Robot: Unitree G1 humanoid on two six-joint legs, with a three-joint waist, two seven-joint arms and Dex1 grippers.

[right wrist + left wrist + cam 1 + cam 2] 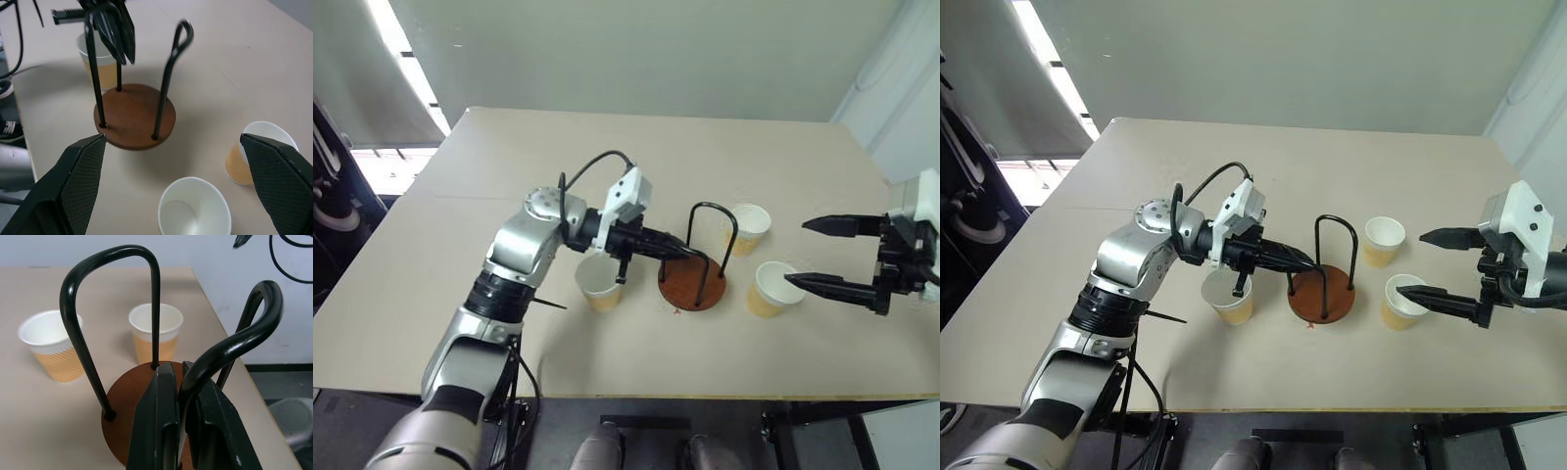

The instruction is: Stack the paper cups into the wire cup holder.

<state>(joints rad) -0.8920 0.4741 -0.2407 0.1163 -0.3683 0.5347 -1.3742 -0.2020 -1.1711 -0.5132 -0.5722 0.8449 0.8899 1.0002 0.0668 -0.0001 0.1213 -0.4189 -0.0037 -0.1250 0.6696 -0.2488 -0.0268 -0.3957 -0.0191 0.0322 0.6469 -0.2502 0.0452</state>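
Observation:
The wire cup holder (690,286), a reddish-brown disc with black wire loops, hangs just above the middle of the table. My left gripper (689,257) is shut on the top of its near loop (254,318), reaching in from the left. One paper cup (599,284) stands upright just left of the holder, under my left wrist. The other two paper cups stand upright to the right of the holder, one farther back (746,227) and one nearer (773,289). My right gripper (795,253) hovers open beside these two, its lower fingertip over the nearer cup's rim, with nothing between its fingers.
The tan table (509,245) has wide bare room on the left and at the back. Its front edge (636,395) runs close below the cups, and its right edge (871,157) lies just past my right gripper. A black cable (592,162) loops above my left wrist.

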